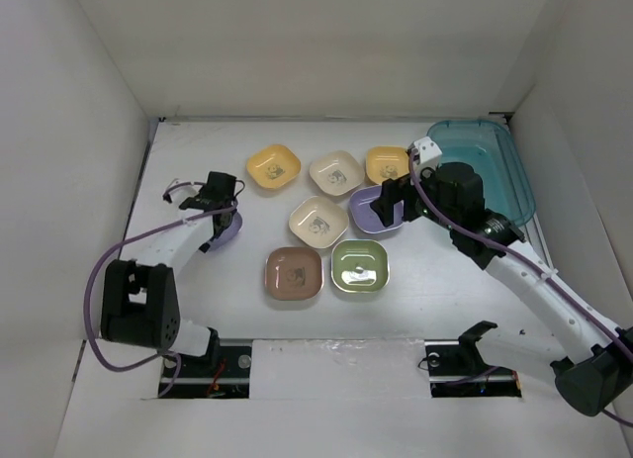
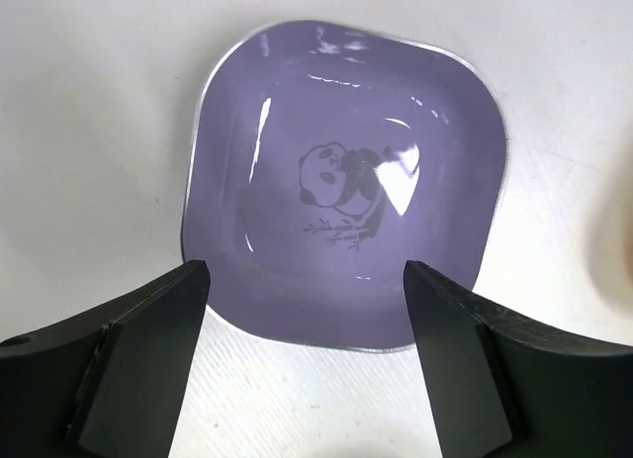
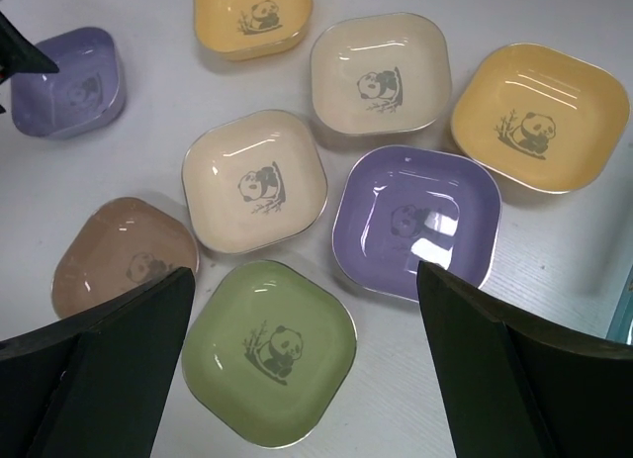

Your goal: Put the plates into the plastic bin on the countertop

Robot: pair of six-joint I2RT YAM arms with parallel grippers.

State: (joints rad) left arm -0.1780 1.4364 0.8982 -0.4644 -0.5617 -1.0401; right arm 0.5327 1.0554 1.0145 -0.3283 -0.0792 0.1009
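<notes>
White-walled countertop [image 1: 425, 305] is pictured with eight plates [image 1: 317, 222] laid out and the plastic bin [image 1: 504, 171] parked at its far right corner; no plate is seen in the bin. A purple plate [image 2: 341, 181] is set apart toward the left edge, and the left gripper [image 2: 307, 300] is held over its near rim with jaws spread, nothing clamped. The right gripper [image 3: 305, 280] is poised above the central cluster, jaws likewise wide and empty, with the second purple plate [image 3: 415, 221] and a green plate [image 3: 269, 351] lying below it. The step in hand is judged to be the pickup of the lone purple plate. It is best done by a rim pinch: one finger should be lowered inside the dish and the other outside its wall, since the plate looks wider than the gap. A firm close is advised before lifting, as the glossy dish could be pushed across the surface. A level carry is called for, the bin being well apart.
</notes>
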